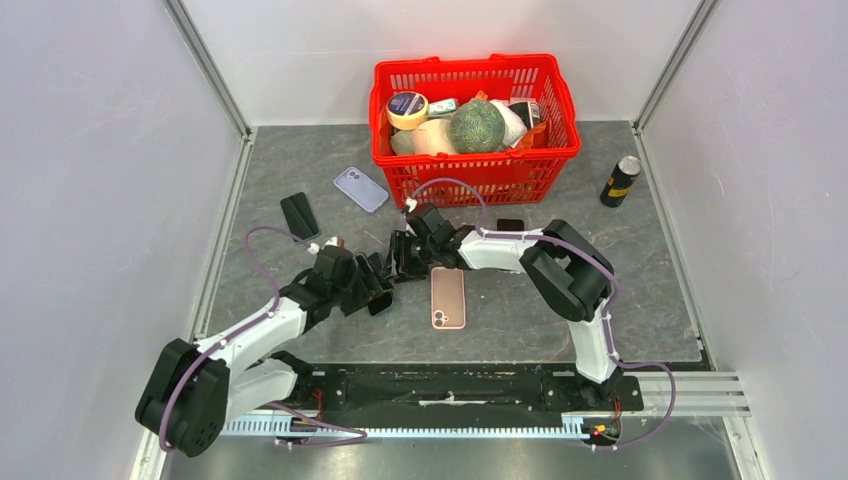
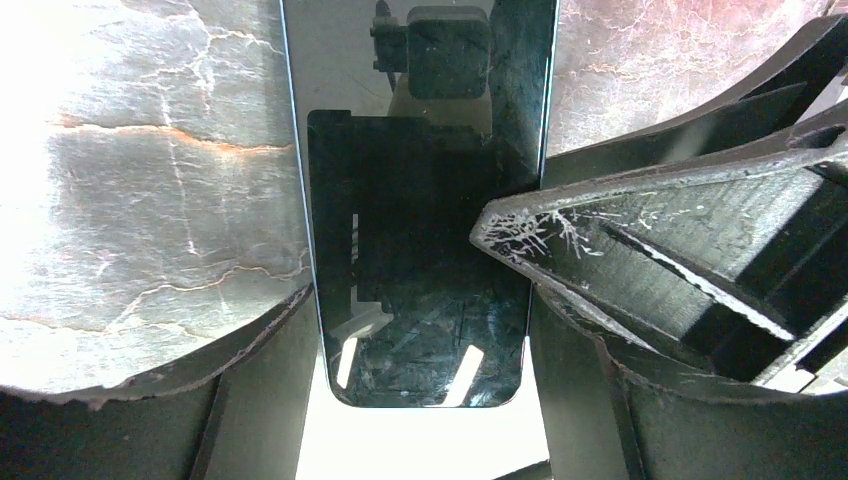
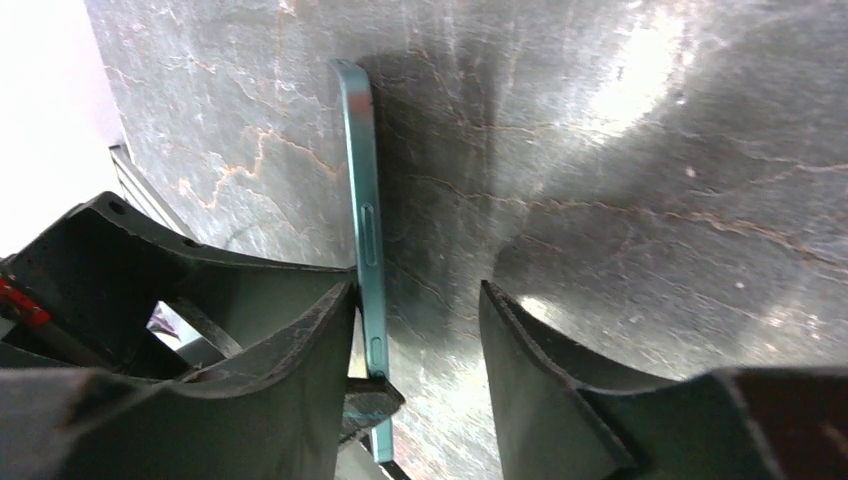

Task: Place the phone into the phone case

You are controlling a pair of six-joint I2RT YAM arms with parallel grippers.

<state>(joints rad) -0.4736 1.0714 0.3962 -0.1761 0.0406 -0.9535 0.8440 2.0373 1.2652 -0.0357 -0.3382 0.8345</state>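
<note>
The phone [image 2: 420, 200] has a dark glass screen and a teal-green edge [image 3: 362, 200]. It is held up off the table. My left gripper [image 2: 420, 300] is shut on it across its width, one finger on each side. My right gripper [image 3: 418, 290] is open around the phone's thickness: its left finger lies against the phone and its right finger stands apart. One right fingertip [image 2: 560, 235] touches the screen. In the top view both grippers [image 1: 378, 288] [image 1: 402, 255] meet mid-table and hide the phone. A pink phone-shaped shell [image 1: 448, 297] lies beside them; I cannot tell whether it is the phone case.
A lilac phone-shaped thing [image 1: 360, 189] and a black one [image 1: 300, 215] lie at the back left. A red basket [image 1: 475, 165] full of goods stands at the back centre. A dark can [image 1: 620, 181] stands at the back right. A small black object [image 1: 510, 225] lies by the basket.
</note>
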